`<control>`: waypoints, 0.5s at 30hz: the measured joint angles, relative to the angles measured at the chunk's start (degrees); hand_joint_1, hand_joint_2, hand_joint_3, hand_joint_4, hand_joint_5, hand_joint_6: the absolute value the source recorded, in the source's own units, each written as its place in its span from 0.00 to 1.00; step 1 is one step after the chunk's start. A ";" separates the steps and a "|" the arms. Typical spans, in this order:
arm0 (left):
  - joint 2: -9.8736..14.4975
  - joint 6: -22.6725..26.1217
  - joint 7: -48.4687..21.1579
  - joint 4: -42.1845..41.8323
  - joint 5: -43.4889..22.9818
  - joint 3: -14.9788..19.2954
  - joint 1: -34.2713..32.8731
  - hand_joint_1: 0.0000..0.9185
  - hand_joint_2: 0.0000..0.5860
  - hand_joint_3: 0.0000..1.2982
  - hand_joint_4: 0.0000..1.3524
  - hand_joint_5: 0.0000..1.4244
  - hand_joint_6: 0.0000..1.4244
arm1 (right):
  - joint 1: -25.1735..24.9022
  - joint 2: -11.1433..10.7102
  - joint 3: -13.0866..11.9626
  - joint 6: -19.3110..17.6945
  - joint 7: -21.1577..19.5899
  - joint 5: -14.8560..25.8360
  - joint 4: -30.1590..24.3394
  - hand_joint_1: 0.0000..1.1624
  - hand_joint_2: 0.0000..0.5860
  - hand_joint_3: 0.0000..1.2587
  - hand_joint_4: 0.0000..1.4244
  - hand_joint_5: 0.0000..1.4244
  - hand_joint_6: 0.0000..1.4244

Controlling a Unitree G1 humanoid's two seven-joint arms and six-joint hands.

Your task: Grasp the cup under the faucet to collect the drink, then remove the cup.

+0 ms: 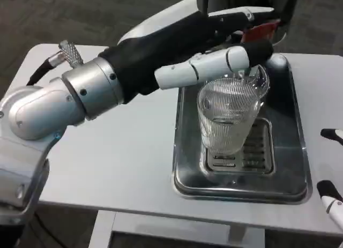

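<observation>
A clear ribbed cup stands upright on the slotted drip grate of a steel tray, right under the faucet. The faucet's red handle shows tilted between the fingers of my left hand, which reaches across from the left and is open around it, one finger above and one below. This hand is above the cup and does not touch it. I cannot tell whether liquid is flowing. My right hand shows only fingertips at the right edge, spread apart and holding nothing.
The white table spreads left of the tray. My left forearm crosses above the table's left half. The tray's raised rim surrounds the cup. The table's front edge is near the bottom.
</observation>
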 measured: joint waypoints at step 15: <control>2.87 -8.37 -0.50 -0.08 6.93 -1.60 -0.04 0.00 0.20 0.12 0.06 0.13 0.11 | -0.65 0.05 0.80 0.52 -0.01 -0.10 -0.29 0.37 0.85 0.11 0.09 0.06 0.07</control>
